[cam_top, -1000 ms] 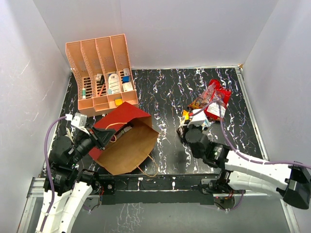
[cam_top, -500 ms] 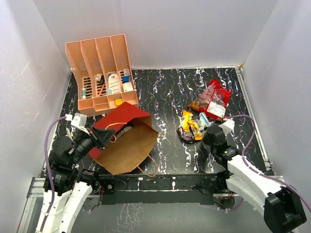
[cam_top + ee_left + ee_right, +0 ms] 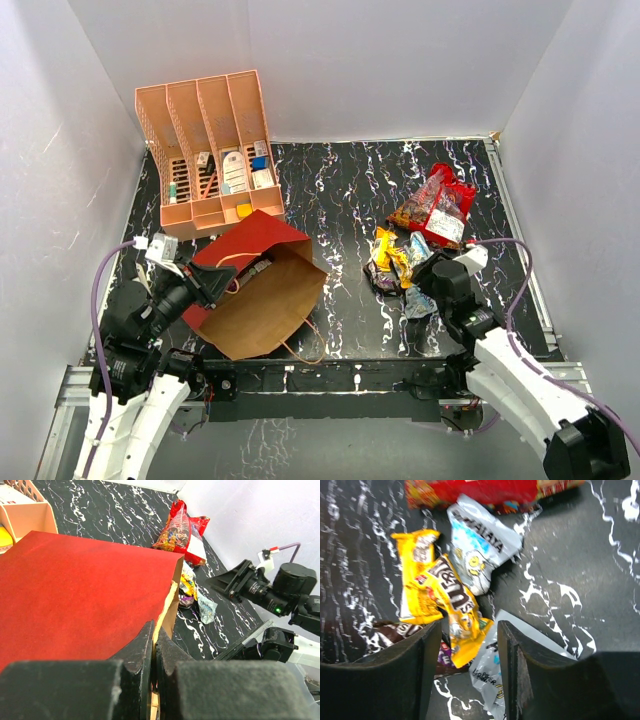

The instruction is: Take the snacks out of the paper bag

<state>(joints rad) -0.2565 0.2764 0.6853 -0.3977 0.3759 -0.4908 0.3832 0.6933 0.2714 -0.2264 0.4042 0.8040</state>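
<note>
The paper bag [image 3: 252, 238] lies on its side at the near left, dark red outside, brown inside, mouth facing right. My left gripper [image 3: 214, 283] is shut on the bag's upper mouth edge; the left wrist view shows the fingertips [image 3: 154, 630] pinching the paper [image 3: 75, 590]. The snacks lie outside the bag, at the right: a large red-and-clear sweets bag [image 3: 440, 210] and a pile of small packets [image 3: 390, 262]. My right gripper [image 3: 432, 282] is open and empty just above the pile [image 3: 469, 630], over a yellow packet [image 3: 452, 605] and a silver-blue one [image 3: 520, 652]. Something is still in the bag.
A peach slotted file rack [image 3: 205, 150] with small boxes stands at the far left. White walls close in the left, back and right. The bag's tan loop handle [image 3: 300, 352] lies by the near table edge. Another silver-blue packet [image 3: 480, 545] lies beside the red sweets bag [image 3: 485, 490].
My right arm has swung from above the pile to its near right, and the open gripper now points at the packets. A silver-blue packet shows at the pile's near side. The left arm has not moved.
</note>
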